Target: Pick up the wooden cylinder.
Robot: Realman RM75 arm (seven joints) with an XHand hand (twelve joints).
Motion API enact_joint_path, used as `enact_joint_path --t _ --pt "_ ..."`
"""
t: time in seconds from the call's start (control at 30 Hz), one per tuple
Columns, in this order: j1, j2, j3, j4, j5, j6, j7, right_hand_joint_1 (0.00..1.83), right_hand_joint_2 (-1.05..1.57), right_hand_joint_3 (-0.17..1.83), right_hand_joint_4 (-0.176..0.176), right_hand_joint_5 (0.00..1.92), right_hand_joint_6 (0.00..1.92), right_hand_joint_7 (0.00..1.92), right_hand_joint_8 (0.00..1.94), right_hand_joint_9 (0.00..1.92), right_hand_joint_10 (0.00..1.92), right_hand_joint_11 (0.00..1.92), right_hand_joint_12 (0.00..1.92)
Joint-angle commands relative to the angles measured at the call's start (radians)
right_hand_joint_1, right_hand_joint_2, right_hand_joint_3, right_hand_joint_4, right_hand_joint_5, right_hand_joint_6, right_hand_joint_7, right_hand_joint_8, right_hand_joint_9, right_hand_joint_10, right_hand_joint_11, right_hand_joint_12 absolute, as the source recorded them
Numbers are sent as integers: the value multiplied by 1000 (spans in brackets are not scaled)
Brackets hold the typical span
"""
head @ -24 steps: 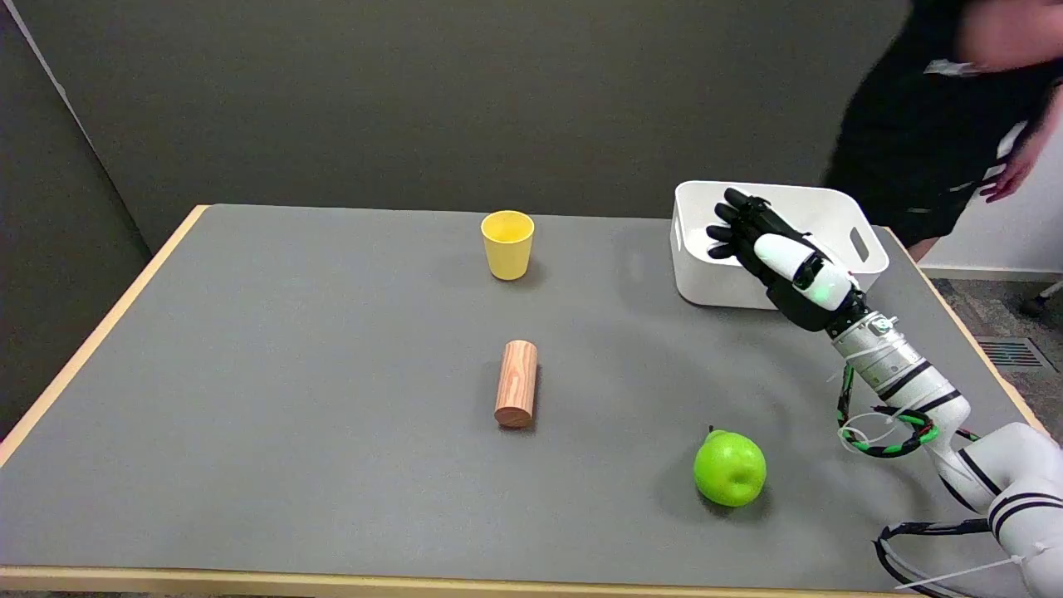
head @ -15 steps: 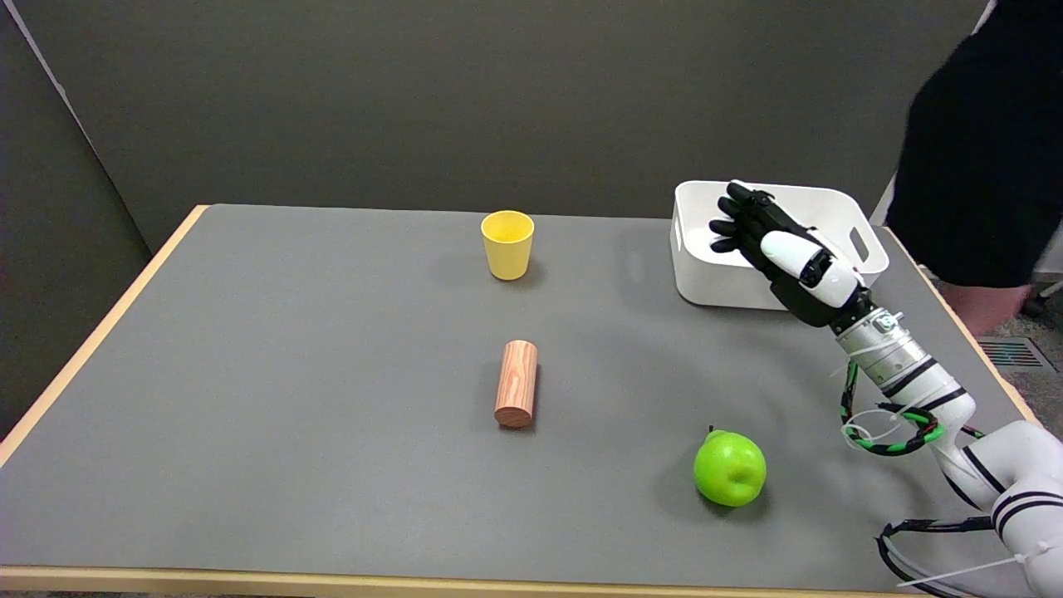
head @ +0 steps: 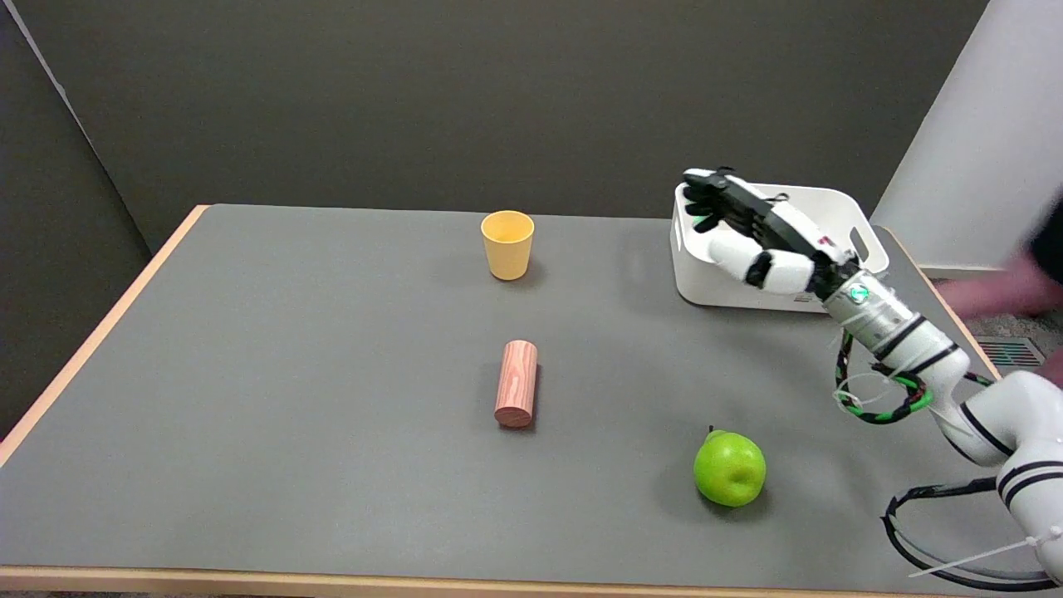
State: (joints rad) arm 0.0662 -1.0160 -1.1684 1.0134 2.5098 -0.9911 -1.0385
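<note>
Cylinder [head: 516,384] lies on its side mid-table [head: 274,390], untouched, its long axis running near to far. Right hand [head: 757,233] hangs in the air in front of the white bin [head: 840,206], well right of the cylinder, fingers extended and apart, holding nothing. Yellow cup [head: 507,243] stands upright behind the cylinder. Green apple [head: 730,468] sits at near right.

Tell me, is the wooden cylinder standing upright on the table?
No, the wooden cylinder lies on its side on the table, one round end facing the camera.
</note>
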Motion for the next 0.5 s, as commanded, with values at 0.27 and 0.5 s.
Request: enact_joint_path --t 0.27,0.5 --pt "80 139 -490 339 -238 365 -439 537 595 859 -12 132 331 199 314 135 748 159 1346" --pt "81 151 -585 409 -317 497 -430 326 518 873 -24 -1 70 23 203 17 641 147 1219"
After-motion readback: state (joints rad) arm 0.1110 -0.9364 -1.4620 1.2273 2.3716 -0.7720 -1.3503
